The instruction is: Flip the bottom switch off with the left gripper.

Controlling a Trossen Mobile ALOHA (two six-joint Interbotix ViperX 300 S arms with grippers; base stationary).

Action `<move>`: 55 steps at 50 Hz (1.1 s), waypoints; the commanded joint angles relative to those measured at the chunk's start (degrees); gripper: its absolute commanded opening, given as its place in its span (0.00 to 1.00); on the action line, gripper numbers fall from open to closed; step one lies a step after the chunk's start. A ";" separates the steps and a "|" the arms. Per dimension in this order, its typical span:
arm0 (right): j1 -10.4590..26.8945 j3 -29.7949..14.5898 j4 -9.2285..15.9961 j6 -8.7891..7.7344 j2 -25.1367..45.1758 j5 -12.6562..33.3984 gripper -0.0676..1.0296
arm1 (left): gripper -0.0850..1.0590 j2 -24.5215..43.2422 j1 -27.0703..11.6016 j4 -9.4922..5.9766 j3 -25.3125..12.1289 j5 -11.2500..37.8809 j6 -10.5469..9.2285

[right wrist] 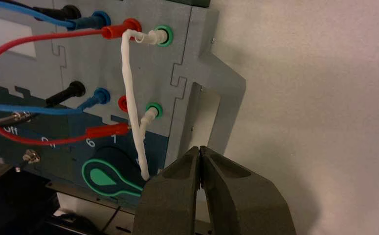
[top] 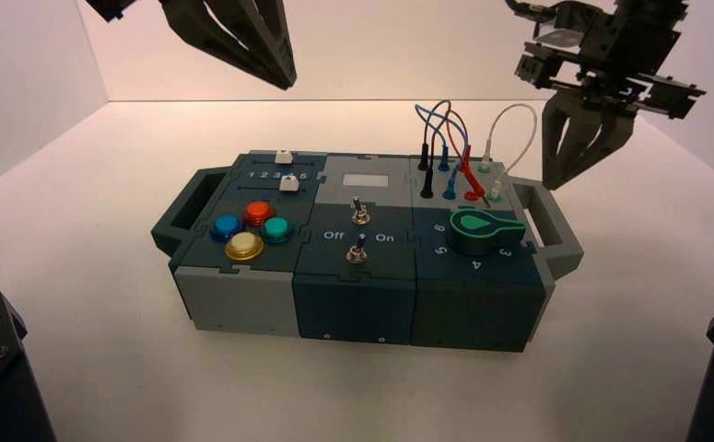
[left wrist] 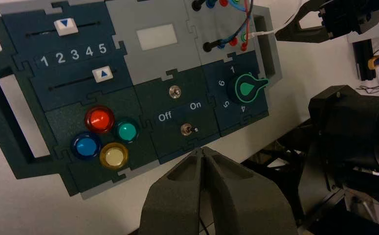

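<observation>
— While the white bench [top: 76, 276] carries it, what does the big dark-blue and grey plastic box [top: 362, 304] with a handle at each end show on top?

— At its nine o'clock end, two white sliders [left wrist: 66, 26] by a row of numbers, and four round buttons, red [left wrist: 99, 119], teal, blue and yellow. At its three o'clock end sits a green pointer knob [left wrist: 246, 88], with red, blue, black and white wires [right wrist: 128, 73] plugged into the sockets at its twelve o'clock.

— And the arms?

— Both hang above the box. The left end effector [top: 286, 83], black with broad grey fingers, is up at eleven o'clock of the box, well apart from it, its fingers clenched to one point on nothing. The right end effector [top: 553, 182] hovers just beyond the three o'clock handle, its fingers likewise pressed together and empty.

— Where is the bottom switch?

— In the middle dark panel: the tiny metal toggle [left wrist: 185, 129] on a shiny nut, at six o'clock of its twin toggle [left wrist: 175, 91], with the lettering "Off" and "On" between them. Its dark-tipped lever leans toward the "On" side.
</observation>
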 commanded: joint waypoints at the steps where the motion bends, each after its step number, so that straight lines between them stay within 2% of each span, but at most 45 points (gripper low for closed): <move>1: 0.26 -1.23 1.05 -0.70 0.44 -1.05 0.04 | 0.05 0.35 -0.35 -0.18 -1.41 -0.44 -0.97; 14: 1.32 -0.79 1.67 -1.05 3.25 -2.11 0.04 | 0.05 2.55 -1.41 -0.26 -2.02 -0.44 -4.57; 21: 1.93 -0.44 1.76 -0.97 4.22 -3.08 0.04 | 0.05 4.31 -2.11 -0.26 -2.64 -0.35 -5.19; 33: 2.37 -0.26 1.93 -1.23 5.89 -3.52 0.04 | 0.05 10.28 -4.22 -0.26 -6.15 0.70 -5.71; 44: 2.37 -0.62 1.93 -1.32 7.38 -3.52 0.04 | 0.05 16.17 -7.21 -0.26 -10.99 3.34 -8.09; 55: 2.46 -0.62 1.93 -1.41 7.73 -3.60 0.04 | 0.05 21.18 -10.11 -0.26 -13.80 3.52 -10.55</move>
